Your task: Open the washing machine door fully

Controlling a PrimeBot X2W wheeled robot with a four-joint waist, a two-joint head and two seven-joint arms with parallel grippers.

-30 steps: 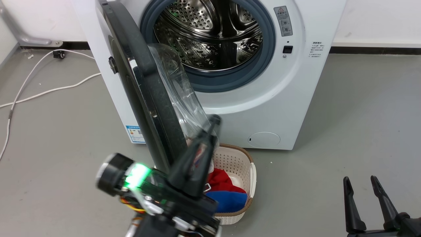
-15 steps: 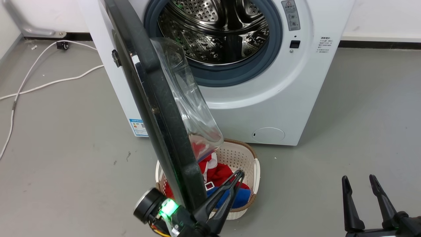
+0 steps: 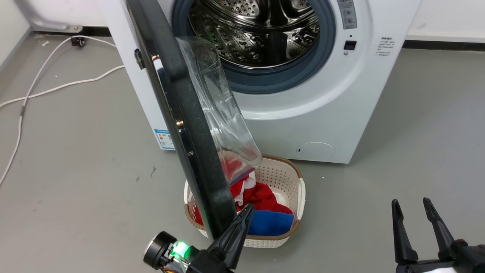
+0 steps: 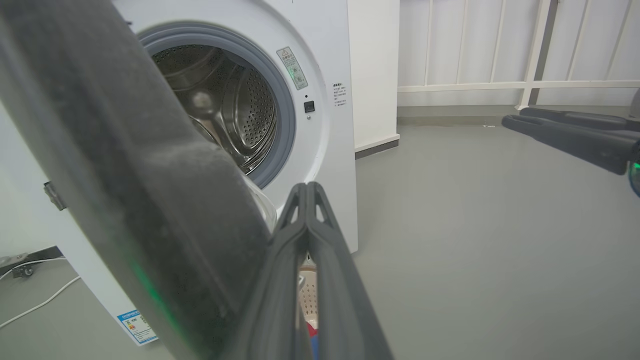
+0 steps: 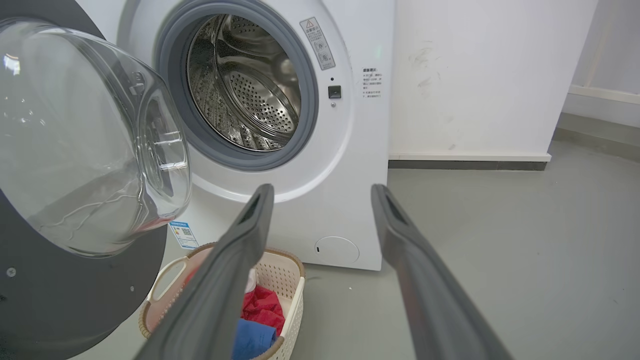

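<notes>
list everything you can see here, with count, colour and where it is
washing machine: 1, white, against the wall
washing machine door: 1, glossy black with clear glass bowl, swung open at the machine's left, above the basket
drum: 1, perforated steel, inside the opening
gasket: 1, grey, around the drum opening
label: 1, blue, low front left
round cap: 1, white, low front right
laundry basket: 1, cream, on the floor before the machine
clothes: count unclear, red and blue, in the basket
cable: at least 1, white, floor at left
left gripper: 1, dark, shut, by the door's lower edge
right gripper: 1, dark, open, lower right
</notes>
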